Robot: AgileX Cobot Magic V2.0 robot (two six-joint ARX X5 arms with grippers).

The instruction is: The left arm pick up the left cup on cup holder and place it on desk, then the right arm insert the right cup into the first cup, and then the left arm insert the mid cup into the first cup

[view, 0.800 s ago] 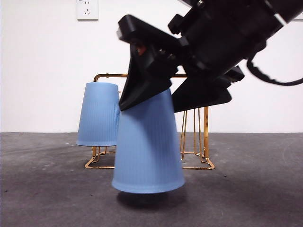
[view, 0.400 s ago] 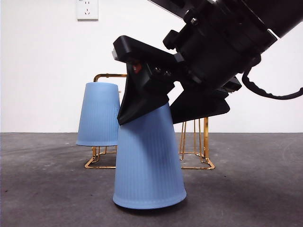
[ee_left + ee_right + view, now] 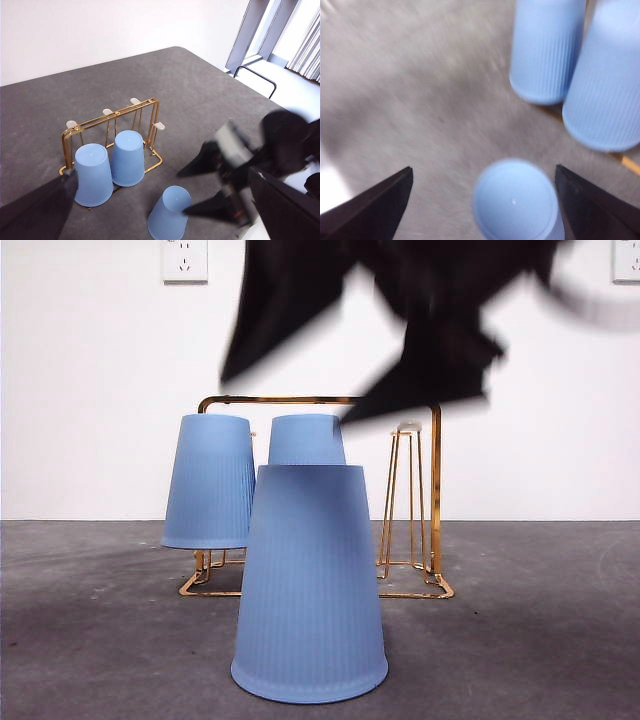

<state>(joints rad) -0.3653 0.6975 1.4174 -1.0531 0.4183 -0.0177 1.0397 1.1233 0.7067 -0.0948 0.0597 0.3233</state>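
One upside-down blue cup (image 3: 310, 585) stands alone on the dark grey desk (image 3: 530, 640) in front of the gold wire cup holder (image 3: 320, 400). Two more blue cups (image 3: 210, 480) (image 3: 307, 438) sit upside down on the holder's prongs. My right gripper (image 3: 290, 390) is a dark blur above the desk cup, open and apart from it. In the right wrist view the jaws stand wide on either side of the cup (image 3: 515, 200). My left gripper (image 3: 162, 175) is open and empty, high above the holder (image 3: 112, 116) and the desk cup (image 3: 169, 212).
Bare white-tipped prongs (image 3: 408, 426) stand at the holder's right end. A white wall with a socket (image 3: 184, 260) lies behind. The desk's far edge and a room floor (image 3: 280, 85) show in the left wrist view.
The right gripper set the cup flat on the desk, let go of it, opened and rose fast. The middle cup on the holder has come into sight behind it.
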